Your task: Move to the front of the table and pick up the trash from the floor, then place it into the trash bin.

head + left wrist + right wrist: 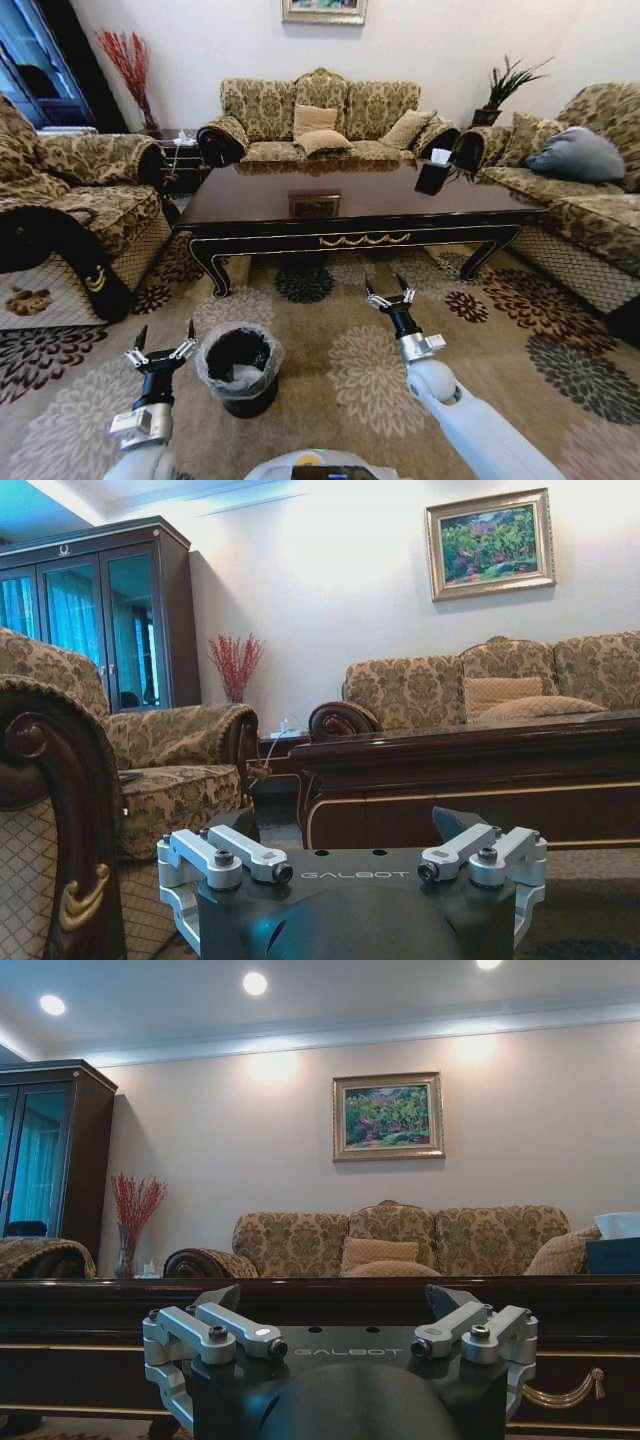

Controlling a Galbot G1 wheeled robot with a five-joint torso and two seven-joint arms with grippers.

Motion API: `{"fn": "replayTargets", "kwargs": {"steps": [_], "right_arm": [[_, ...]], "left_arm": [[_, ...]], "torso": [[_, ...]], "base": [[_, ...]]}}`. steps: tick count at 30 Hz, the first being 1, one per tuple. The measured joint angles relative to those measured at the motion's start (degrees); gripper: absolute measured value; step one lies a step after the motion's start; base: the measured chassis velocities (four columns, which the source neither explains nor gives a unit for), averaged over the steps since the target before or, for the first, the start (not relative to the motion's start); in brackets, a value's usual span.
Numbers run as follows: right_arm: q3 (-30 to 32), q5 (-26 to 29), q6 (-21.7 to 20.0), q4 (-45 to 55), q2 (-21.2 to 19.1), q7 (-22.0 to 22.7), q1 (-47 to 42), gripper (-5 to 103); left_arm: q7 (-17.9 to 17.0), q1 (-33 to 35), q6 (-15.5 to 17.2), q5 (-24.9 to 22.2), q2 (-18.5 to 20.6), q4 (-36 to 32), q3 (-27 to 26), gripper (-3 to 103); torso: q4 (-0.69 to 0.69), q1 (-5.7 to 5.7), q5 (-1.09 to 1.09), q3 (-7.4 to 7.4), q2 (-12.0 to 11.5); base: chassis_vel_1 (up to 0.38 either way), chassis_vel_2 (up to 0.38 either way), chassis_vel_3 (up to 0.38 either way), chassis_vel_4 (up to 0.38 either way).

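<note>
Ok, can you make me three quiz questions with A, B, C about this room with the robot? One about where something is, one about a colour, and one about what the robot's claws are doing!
1. Where is the trash bin?
A. On the table
B. On the carpet between the two arms
C. On the sofa

2. What colour is the box near the right end of the table?
A. Black
B. Yellow
C. Pink

3. What are the left gripper and right gripper doing?
A. Both open and empty
B. Both squeezing paper
C. One holding the bin

Answers:
1. B, the head view shows the bin on the flowered carpet, nearer the left gripper.
2. A, the box is black with something white at its top.
3. A, both sets of fingers are spread with nothing between them.
</note>
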Motion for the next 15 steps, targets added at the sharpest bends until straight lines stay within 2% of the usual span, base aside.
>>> {"fn": "replayTargets", "kwargs": {"steps": [7, 15], "right_arm": [[-0.02, 0.0, -0.02, -0.03, 0.0, 0.01, 0.03, 100], [-0.04, 0.0, -0.04, -0.03, 0.0, 0.02, 0.05, 100]], "left_arm": [[0.0, 0.0, 0.03, -0.01, 0.0, 0.0, 0.0, 100], [0.0, 0.0, 0.06, -0.02, 0.01, 0.0, 0.0, 100]], "torso": [[0.01, 0.01, 0.0, 0.0, 0.0], [0.01, 0.02, 0.0, 0.01, 0.0]], "base": [[0.016, -0.013, -0.007, 0.016], [0.122, -0.119, -0.143, 0.138]]}}
